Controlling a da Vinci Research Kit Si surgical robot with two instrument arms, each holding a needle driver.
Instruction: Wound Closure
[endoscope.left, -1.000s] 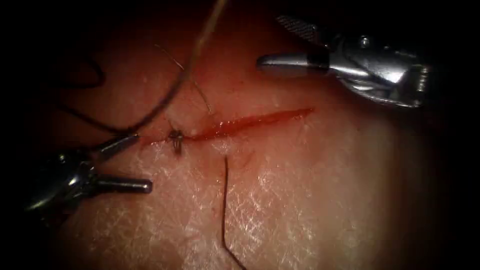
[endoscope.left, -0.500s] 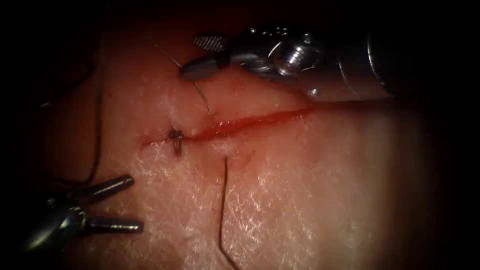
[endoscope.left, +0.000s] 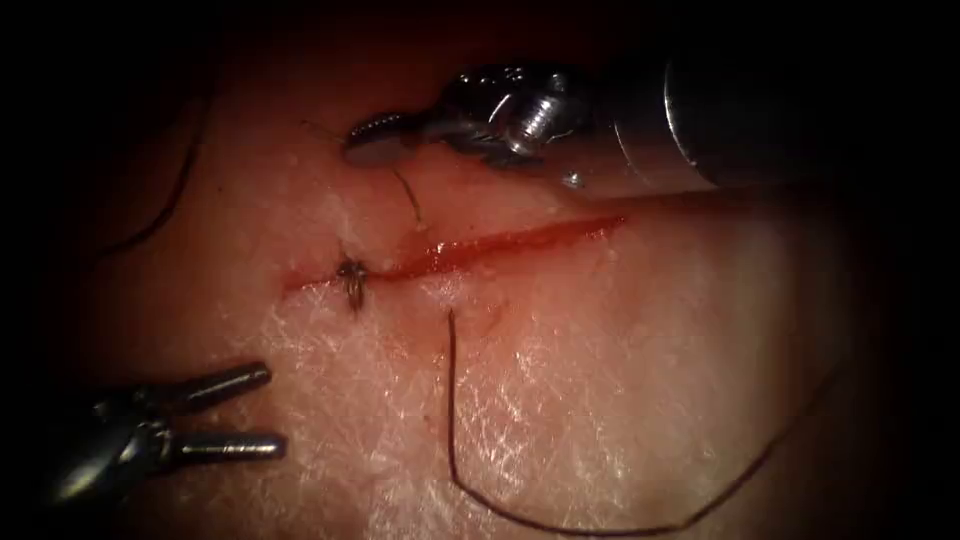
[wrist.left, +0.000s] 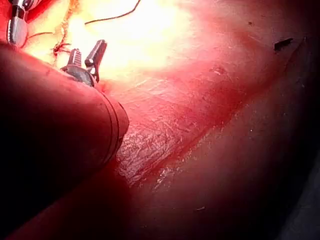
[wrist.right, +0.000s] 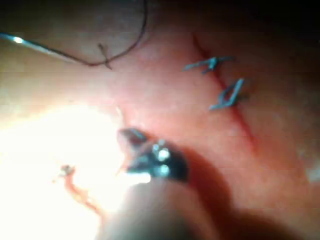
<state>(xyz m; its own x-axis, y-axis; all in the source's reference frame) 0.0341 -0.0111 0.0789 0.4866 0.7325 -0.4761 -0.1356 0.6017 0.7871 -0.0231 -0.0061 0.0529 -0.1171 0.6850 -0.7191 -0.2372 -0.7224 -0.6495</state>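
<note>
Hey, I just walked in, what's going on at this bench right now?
Suturing practice on a piece of tissue. One knot already sits near the left end of the cut. The right pincer is above the cut, closed on a thread end that comes out of the tissue just above it. The left pincer rests open and empty, lower left. More thread leaves the tissue below the cut and loops away to the right.

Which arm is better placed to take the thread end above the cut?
Right. Its tool is at the thread end above the cut; the left tool sits open, apart, below the cut.
</note>
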